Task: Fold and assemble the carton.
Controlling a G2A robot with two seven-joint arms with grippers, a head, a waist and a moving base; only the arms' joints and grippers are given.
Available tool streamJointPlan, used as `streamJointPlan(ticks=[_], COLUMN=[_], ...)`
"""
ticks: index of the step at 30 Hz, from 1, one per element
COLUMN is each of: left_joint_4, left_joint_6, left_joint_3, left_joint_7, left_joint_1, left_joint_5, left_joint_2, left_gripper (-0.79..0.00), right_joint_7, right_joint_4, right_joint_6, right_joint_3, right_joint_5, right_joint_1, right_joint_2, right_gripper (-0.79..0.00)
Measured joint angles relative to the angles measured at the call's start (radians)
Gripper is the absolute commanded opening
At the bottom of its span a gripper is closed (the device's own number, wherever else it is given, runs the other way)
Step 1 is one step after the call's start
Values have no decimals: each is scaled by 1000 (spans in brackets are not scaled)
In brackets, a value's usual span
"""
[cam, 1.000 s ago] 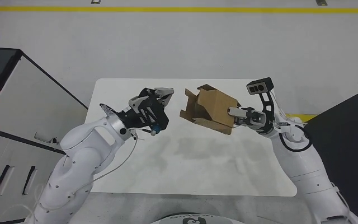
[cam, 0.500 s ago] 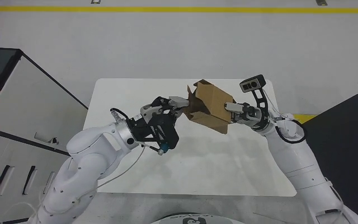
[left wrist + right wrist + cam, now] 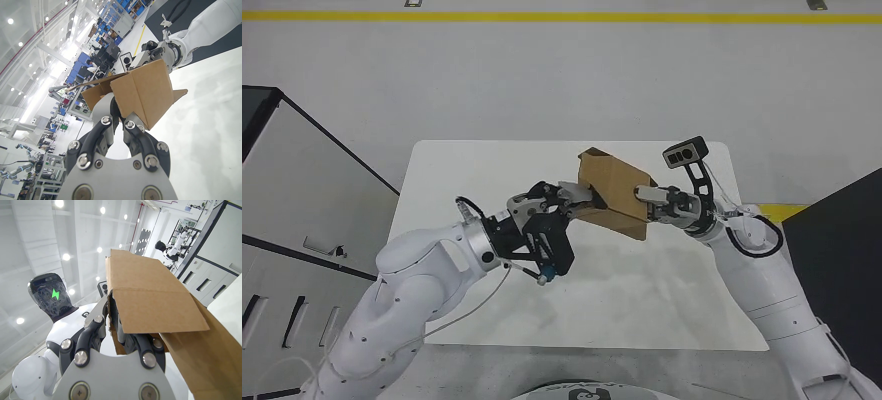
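A brown cardboard carton point(image 3: 612, 190) is held tilted above the far middle of the white table point(image 3: 642, 290), between the two arms. My left gripper point(image 3: 574, 203) meets its near-left end; in the left wrist view this gripper point(image 3: 120, 115) is shut, its fingers against the carton's flaps. My right gripper point(image 3: 647, 195) holds the opposite end. In the right wrist view it point(image 3: 113, 321) is shut on a carton point(image 3: 151, 298) wall, with one flap folded over the fingers. The inside of the carton is partly hidden.
A light grey cabinet point(image 3: 282, 170) stands off the table's left side and a dark mat point(image 3: 842, 230) lies to the right. A yellow floor line point(image 3: 562, 17) runs beyond the table. The near half of the table is bare.
My left arm swung right and its shut gripper met the carton's flap. The right arm held the carton roughly in place.
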Motion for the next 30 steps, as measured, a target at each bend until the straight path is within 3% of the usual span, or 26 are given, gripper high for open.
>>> streamJointPlan(ticks=[7, 22, 30], left_joint_4=[2, 2, 5], left_joint_6=[-49, -15, -40], left_joint_3=[7, -70, -41], left_joint_7=[19, 13, 29], left_joint_1=[-5, 22, 20], left_joint_5=[13, -2, 7], left_joint_2=[3, 7, 7], left_gripper=[-785, -785, -785], right_joint_7=[11, 29, 30], right_joint_4=[-1, -2, -9], right_joint_6=[-6, -32, -27], right_joint_3=[-1, 41, 41], right_joint_5=[-21, -1, -11], right_joint_1=[-2, -29, -29], right_joint_2=[-5, -11, -16], right_gripper=[-785, -785, -785])
